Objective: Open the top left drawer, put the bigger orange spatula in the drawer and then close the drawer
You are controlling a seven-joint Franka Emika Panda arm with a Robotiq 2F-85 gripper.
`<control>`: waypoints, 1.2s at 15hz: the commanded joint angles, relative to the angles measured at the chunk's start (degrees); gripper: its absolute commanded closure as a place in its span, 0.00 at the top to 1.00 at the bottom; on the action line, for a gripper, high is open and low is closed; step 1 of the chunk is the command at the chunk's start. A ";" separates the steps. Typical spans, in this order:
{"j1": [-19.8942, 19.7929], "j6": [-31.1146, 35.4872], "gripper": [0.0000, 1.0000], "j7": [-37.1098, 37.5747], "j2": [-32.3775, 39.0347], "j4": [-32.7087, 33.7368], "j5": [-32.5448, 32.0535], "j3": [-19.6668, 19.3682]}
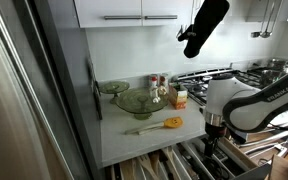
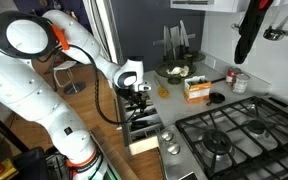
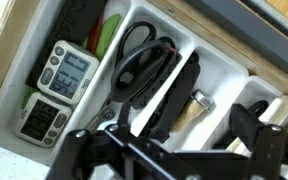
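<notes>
The top left drawer (image 1: 189, 162) stood pulled out below the counter (image 1: 124, 145), and its divided inside was visible in the wrist view. The gripper (image 1: 212, 145) hung just above the drawer's open compartments, pointing down into them in both exterior views. In the wrist view its dark fingers (image 3: 89, 150) were apart and nothing was between them.

The bigger orange spatula (image 1: 170, 123) was not in the drawer. It lay flat on the counter, above and behind the drawer. Its orange head was toward the stove side and its handle pointed away from it. The gripper was well apart from it. A small carton (image 1: 179, 97) stood farther back from the drawer than the spatula, and glass bowls (image 1: 136, 101) stood beside the carton.

Inside the drawer, a pair of black scissors (image 3: 144, 60) lay in one white compartment. Two small grey timers (image 3: 69, 70) lay in the compartment at the drawer's edge, with something green (image 3: 104, 35) near them. What lay in the other compartments I could not tell.
</notes>
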 commanded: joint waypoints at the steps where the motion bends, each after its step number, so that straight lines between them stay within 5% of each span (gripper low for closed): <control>1: 1.61 -0.28 1.00 0.06 -5.48 -0.43 1.94 -1.83; 5: 2.85 -0.97 1.00 -0.09 -7.93 2.42 0.30 -1.27; 14: 6.21 3.41 1.00 -14.92 -1.10 12.04 -8.39 -1.29; 18: 6.26 2.53 1.00 -14.07 -1.80 11.95 -7.24 -1.18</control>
